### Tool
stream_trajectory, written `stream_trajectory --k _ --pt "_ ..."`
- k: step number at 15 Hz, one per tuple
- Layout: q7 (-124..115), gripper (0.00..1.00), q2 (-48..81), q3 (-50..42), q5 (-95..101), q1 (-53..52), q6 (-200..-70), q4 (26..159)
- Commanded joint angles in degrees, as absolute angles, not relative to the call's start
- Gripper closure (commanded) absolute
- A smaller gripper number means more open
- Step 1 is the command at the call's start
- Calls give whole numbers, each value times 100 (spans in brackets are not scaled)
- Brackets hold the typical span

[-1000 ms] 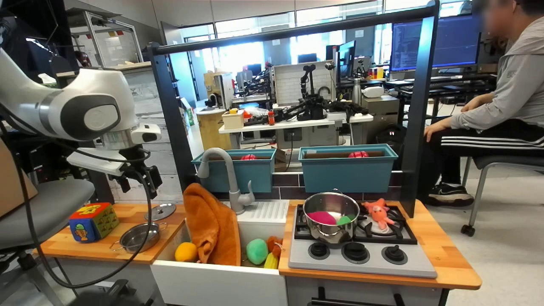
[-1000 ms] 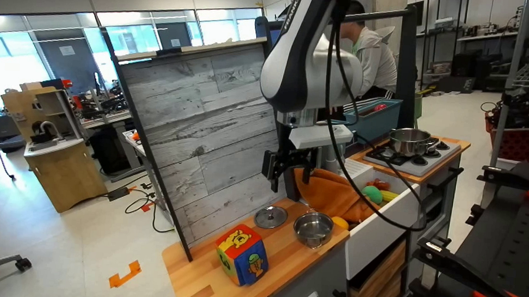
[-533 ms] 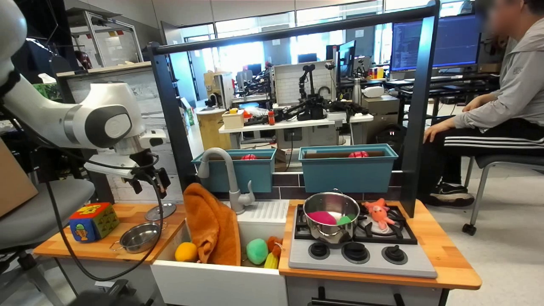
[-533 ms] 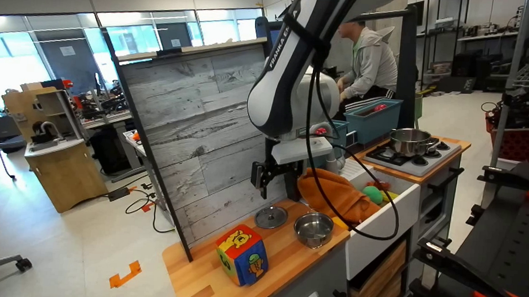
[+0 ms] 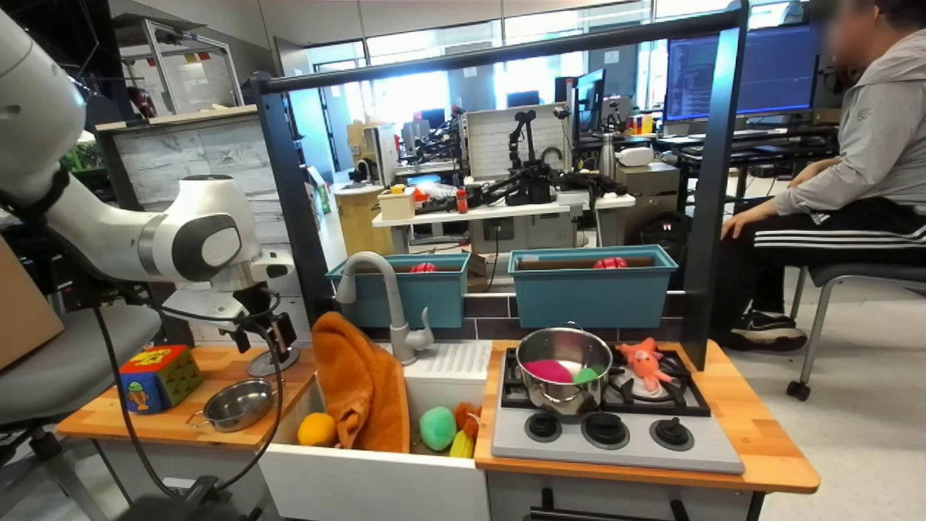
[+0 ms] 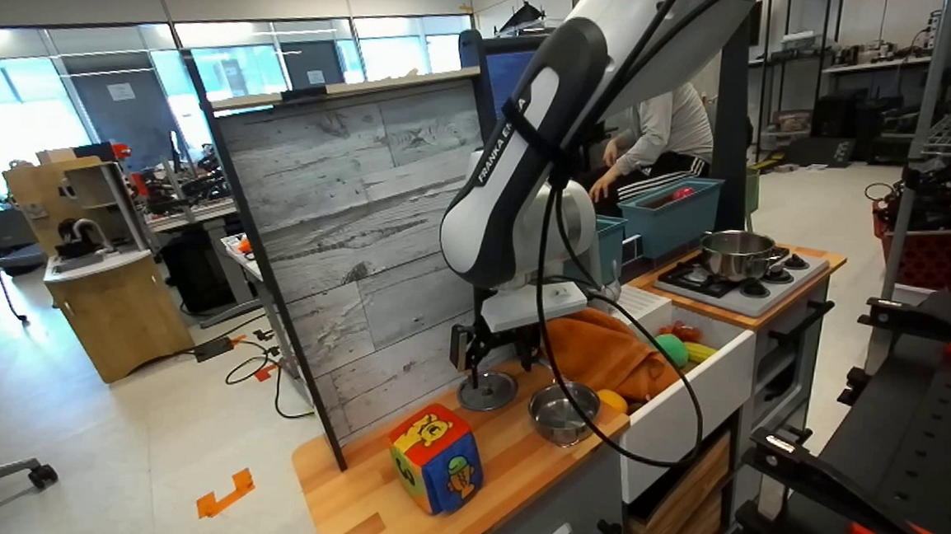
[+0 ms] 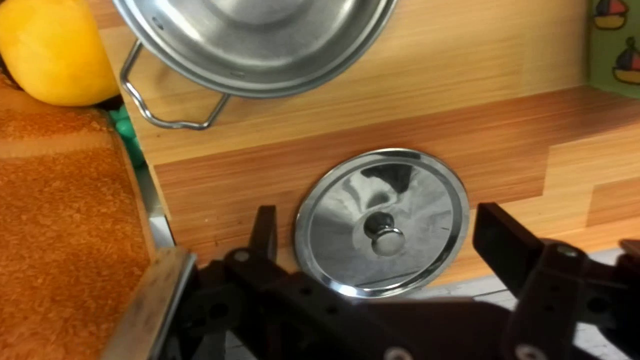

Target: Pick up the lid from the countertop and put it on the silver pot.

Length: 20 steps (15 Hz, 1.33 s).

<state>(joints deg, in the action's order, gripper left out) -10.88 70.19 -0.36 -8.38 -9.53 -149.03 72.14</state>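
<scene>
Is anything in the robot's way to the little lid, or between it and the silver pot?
Nothing visible blocks the open gripper from the lid, nor the lid from the silver pot. But in an exterior view a hanging cable crosses in front of the pot; how near, I can't tell.

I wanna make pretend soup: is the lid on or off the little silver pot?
Off. The wrist view shows the lid on the counter, apart from the open silver pot.
</scene>
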Motion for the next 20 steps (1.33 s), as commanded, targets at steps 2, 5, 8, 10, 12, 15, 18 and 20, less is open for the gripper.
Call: stream_trajectory --k 2,5,8,10,12,15,18,20 --pt "-1160 0 7507 -66 -593 -1081 -15040 6543" --pt "-1161 0 7680 -79 -509 -1140 -14957 6325" --pt "-1182 0 7850 -163 -385 -1187 -14949 6150" --pt "-1203 0 7925 -257 -305 -1218 -15034 6120" --pt "-1207 0 7953 -353 -189 -1247 -15089 6092" --pt "-1211 0 7944 -403 -123 -1241 -15136 6081" --pt "-1234 35 7976 -452 -67 -1256 -15128 5979" --pt "-1237 51 7979 -465 -53 -1256 -15113 5960"
